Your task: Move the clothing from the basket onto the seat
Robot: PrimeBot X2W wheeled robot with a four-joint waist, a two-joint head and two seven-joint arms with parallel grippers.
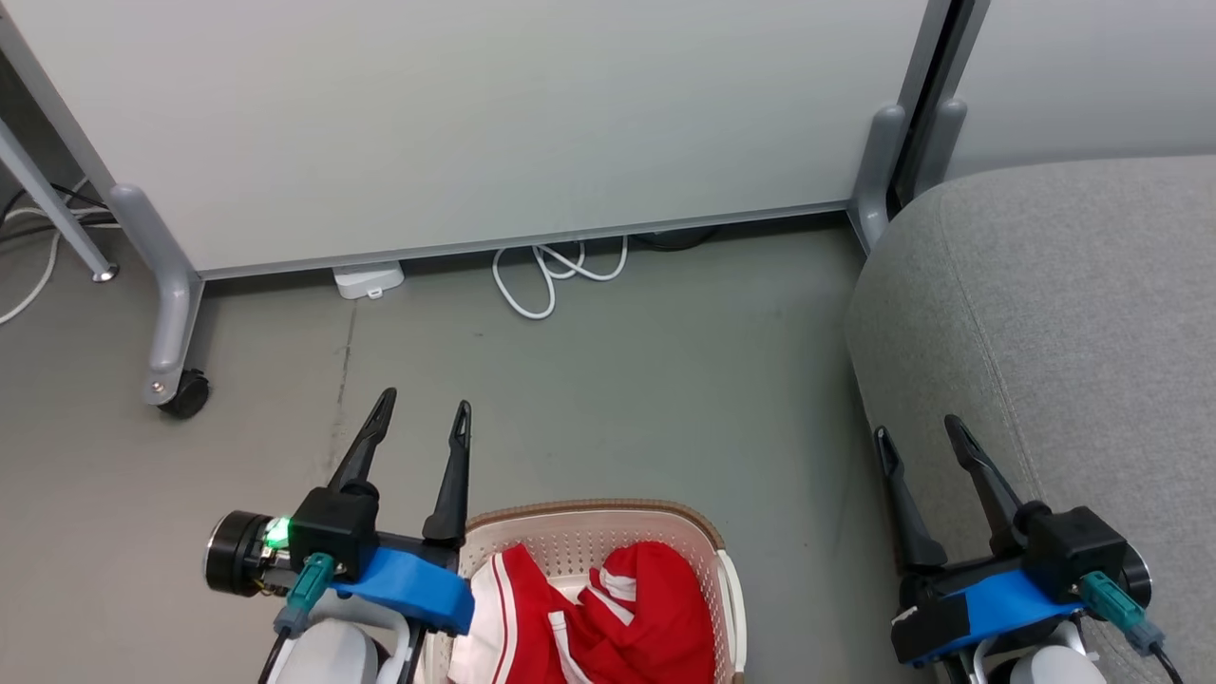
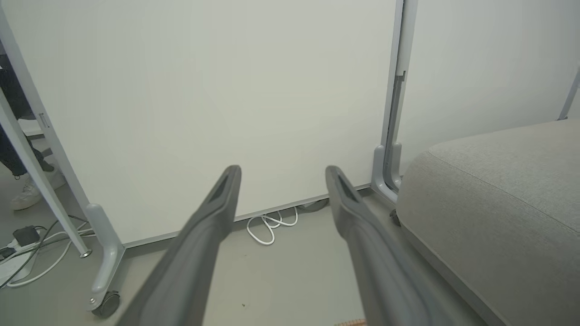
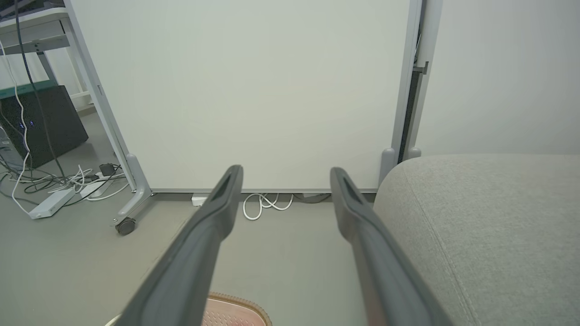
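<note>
The cream basket (image 1: 608,521) with its brown rim stands on the floor at the bottom centre of the head view, holding red clothing (image 1: 617,617) with white stripes and panels. My left gripper (image 1: 424,410) hovers open just left of the basket's far rim, nothing between its fingers. My right gripper (image 1: 920,433) is open too, above the left edge of the light-grey seat (image 1: 1073,323). In the left wrist view the left gripper (image 2: 282,172) points at the partition, with the seat (image 2: 498,203) to the right. The right gripper (image 3: 285,172) shows the basket rim (image 3: 235,301) below and the seat (image 3: 489,226) alongside.
A white partition (image 1: 456,123) on grey wheeled feet (image 1: 176,380) stands across the back. A coiled white cable (image 1: 551,271) lies under it. More cables and a power strip (image 3: 50,203) lie at far left. A person's shoe (image 2: 27,192) shows behind the partition's left edge.
</note>
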